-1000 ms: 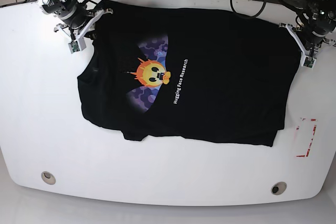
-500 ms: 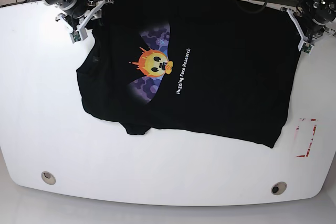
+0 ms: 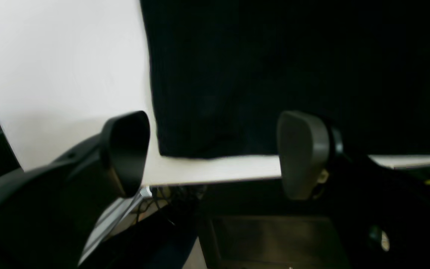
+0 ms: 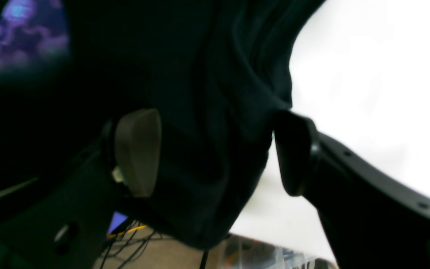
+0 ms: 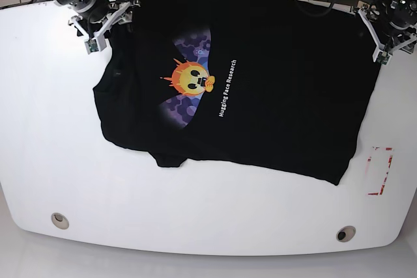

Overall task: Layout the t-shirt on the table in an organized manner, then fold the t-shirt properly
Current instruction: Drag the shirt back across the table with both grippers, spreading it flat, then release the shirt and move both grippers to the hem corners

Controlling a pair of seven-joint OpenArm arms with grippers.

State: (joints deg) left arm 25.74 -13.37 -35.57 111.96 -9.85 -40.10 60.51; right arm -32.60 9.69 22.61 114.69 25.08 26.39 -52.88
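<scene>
Matt black knit cloth t-shirt (image 5: 273, 89) on a smooth, glossy white table (image 5: 195, 213); matt plastic fingers (image 3: 304, 153).

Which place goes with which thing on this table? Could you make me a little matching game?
Things:
1. t-shirt
2. tape mark
3. left gripper
4. right gripper

Places in the base view:
A. top right shirt corner
B. middle of the table
C. top left shirt corner
D. bare white surface, right edge

Pairs: 1-B, 2-D, 3-A, 4-C
</scene>
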